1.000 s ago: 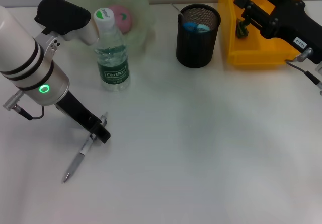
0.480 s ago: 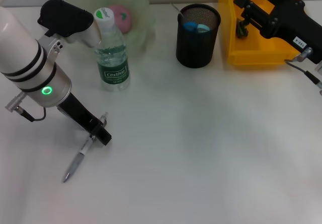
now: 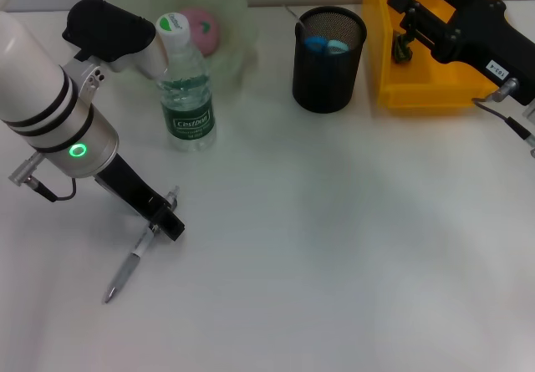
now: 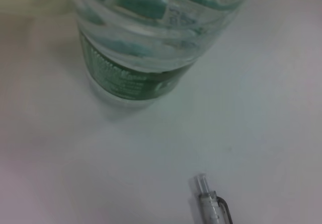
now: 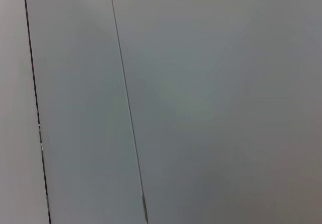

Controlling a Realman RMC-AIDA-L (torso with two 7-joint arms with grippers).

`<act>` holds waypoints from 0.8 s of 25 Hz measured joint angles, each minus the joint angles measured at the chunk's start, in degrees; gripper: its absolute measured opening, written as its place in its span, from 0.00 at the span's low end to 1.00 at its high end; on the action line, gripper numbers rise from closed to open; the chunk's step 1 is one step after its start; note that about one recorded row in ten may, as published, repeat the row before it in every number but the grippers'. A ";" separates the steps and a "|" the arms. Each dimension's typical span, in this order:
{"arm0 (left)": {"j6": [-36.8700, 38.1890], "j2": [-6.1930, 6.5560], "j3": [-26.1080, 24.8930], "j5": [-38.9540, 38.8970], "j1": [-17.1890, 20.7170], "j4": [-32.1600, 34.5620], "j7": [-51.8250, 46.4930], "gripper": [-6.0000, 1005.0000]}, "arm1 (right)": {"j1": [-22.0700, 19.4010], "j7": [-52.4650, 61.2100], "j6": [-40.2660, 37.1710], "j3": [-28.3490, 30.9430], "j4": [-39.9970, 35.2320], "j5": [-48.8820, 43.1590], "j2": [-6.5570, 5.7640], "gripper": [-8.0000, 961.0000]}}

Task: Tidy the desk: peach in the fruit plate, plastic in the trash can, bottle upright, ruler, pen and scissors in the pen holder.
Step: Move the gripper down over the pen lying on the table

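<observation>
Peach [image 3: 201, 28] plated, bottle [image 3: 186, 84] upright; only the pen [image 3: 132, 260] beside the bottle remains, left hand [image 3: 167, 218] closing narrowly around it.

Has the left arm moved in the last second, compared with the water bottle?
Yes, slightly. The left arm shifted toward the bottle; its black part now is nearer the bottle neck. The pen stayed.

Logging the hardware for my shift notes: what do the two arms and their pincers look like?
Left arm: white, black bands, a green-lit ring, a thin cable, ending in a slim black left pincer. Right arm: black, small white label, cable; its right pincer is black too.
</observation>
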 joint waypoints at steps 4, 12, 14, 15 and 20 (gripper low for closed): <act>-0.11 0.05 0.02 0.05 0.00 -0.01 0.02 0.71 | 0.06 0.00 0.18 0.00 -0.01 0.00 0.00 0.63; -0.44 0.09 0.82 0.17 -0.05 -0.02 0.22 0.59 | 0.47 0.00 0.24 0.00 -0.01 0.00 0.00 0.63; -0.46 0.09 0.82 0.16 -0.05 -0.02 0.22 0.54 | 0.53 0.00 0.27 0.00 -0.01 0.00 0.00 0.63; -0.49 0.09 0.82 0.16 -0.06 -0.02 0.19 0.52 | 0.59 0.00 0.29 0.00 -0.01 0.00 0.00 0.63; -0.50 0.09 0.80 0.20 -0.09 -0.02 0.13 0.52 | 0.80 0.00 0.60 0.00 -0.01 0.00 0.00 0.63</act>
